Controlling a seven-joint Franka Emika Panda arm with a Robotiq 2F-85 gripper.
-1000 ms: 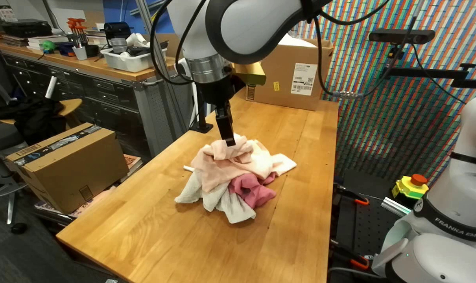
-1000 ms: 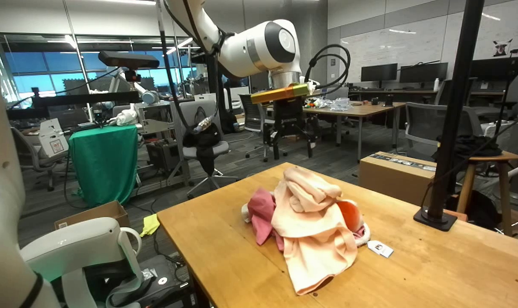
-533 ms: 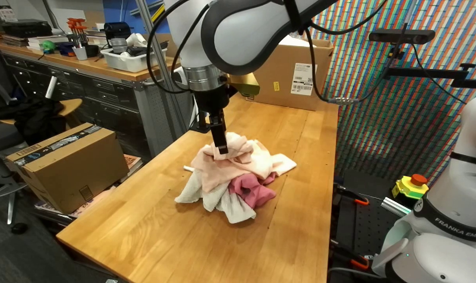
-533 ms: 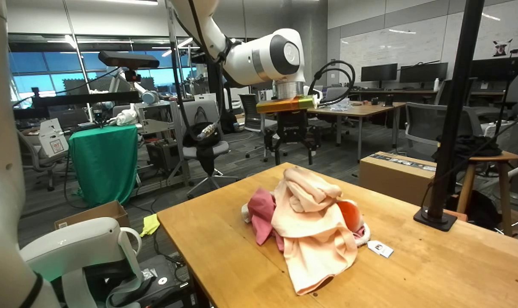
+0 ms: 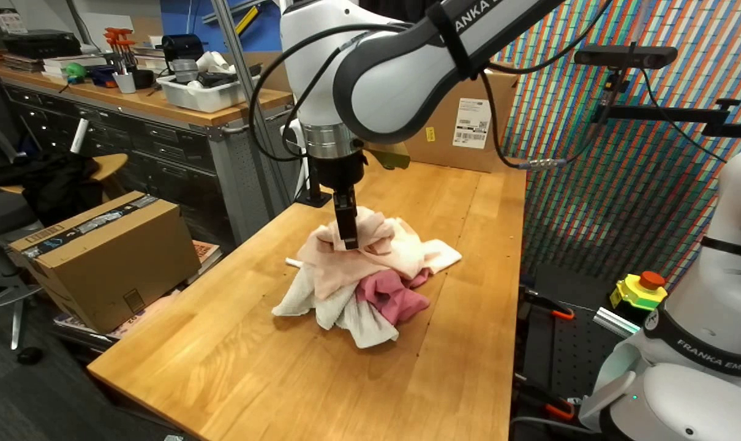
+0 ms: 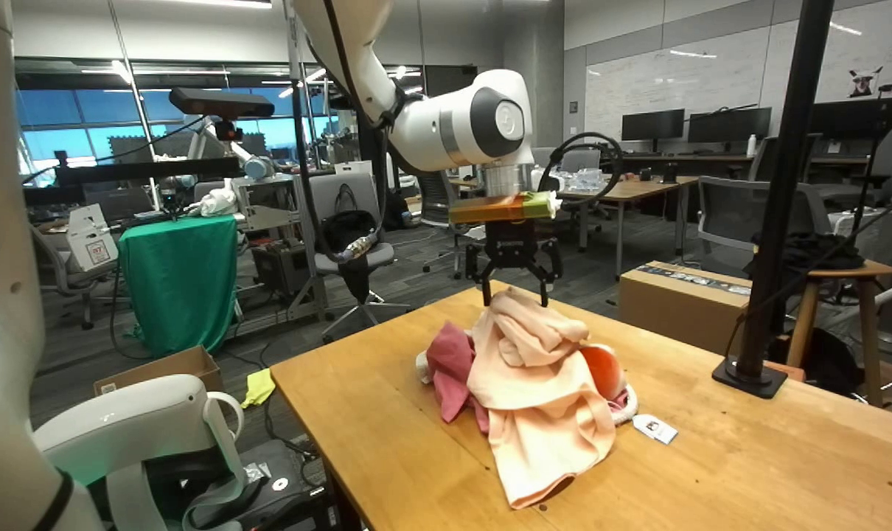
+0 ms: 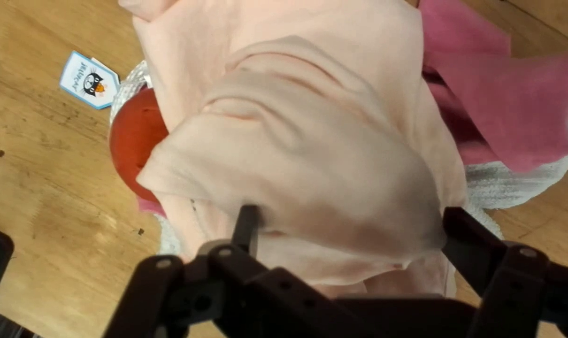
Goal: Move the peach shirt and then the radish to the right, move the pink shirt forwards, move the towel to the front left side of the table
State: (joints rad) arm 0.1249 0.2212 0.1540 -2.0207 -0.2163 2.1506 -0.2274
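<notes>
Peach on top of it all: the peach shirt (image 6: 549, 413) lies bunched on the table (image 5: 223, 373), and it stands in the way of everything under it. Peeking from its edge, the radish (image 7: 136, 136), just a red curve, the rest covered. Out on the opposite side in the wrist view, crumpled, the pink shirt (image 5: 392, 297), with the towel (image 5: 364, 327) poking out pale from underneath. And look, a printed tag (image 7: 91, 82), lying flat, near the radish. Right above, the claw (image 6: 515, 297) points down, jaws spread wide, one to either side of a peach fold; touching it or not, I cannot tell.

Round it now! The arm (image 5: 383, 92) cuts across our line to a cardboard box (image 5: 438, 147) at the table's far end in an exterior view. A black post (image 6: 774, 221) stands at the edge, on the tag's side. Underneath, light glossy wood, seamed and dotted with small dark marks. Off to the side, a bench (image 5: 162, 153) carries a white bin (image 5: 205, 95); a second box (image 5: 113, 263) stands low beside the table; a red-topped button (image 5: 643, 293) sits near the robot's base (image 5: 683, 392). Beyond, in an exterior view: a green drape (image 6: 177, 284), monitors (image 6: 652, 125), a whiteboard (image 6: 630, 88) with faint scrawl.
</notes>
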